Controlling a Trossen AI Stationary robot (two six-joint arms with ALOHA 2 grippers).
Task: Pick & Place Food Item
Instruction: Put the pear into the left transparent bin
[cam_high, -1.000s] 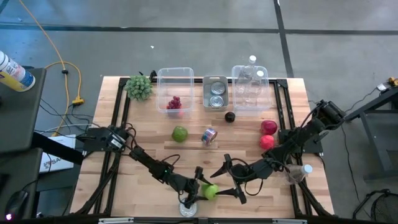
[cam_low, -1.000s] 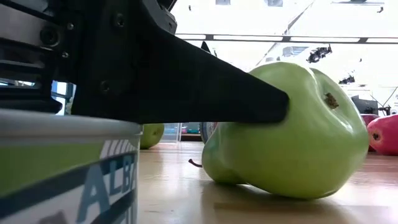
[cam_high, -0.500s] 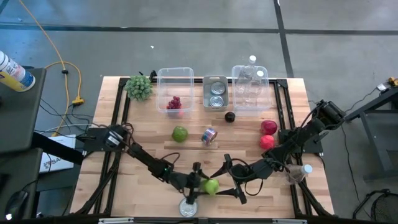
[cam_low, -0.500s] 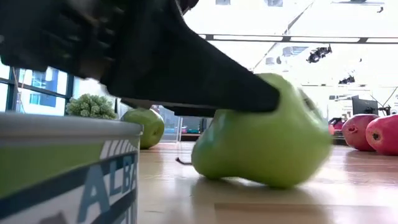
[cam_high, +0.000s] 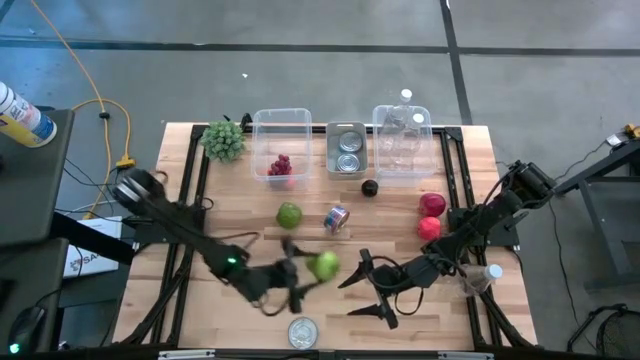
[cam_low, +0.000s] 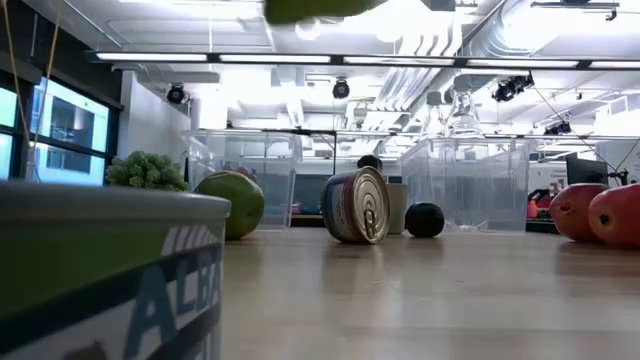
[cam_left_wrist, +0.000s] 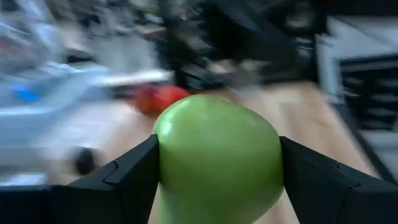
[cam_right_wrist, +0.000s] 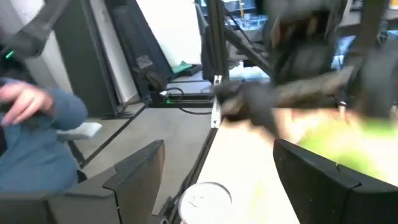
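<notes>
- The green pear (cam_high: 325, 264) is no longer lying on the bench (cam_high: 400, 215) beside the tin (cam_high: 303, 333) at the near edge; it is now being carried clear of the wood, away from that tin and toward the green apple (cam_high: 289, 214); in the low view only its underside is showing at the upper edge.
- That is suggesting the pick is done and the carry is under way; the placing is not yet done.
- The left gripper (cam_left_wrist: 217, 165) is clamping the pear, its fingers (cam_left_wrist: 127, 174) pressing on both flanks, spread just to the fruit's width.
- The right gripper (cam_high: 372, 290) is waiting just to the right of the pear, fingers spread wide and holding nothing.
</notes>
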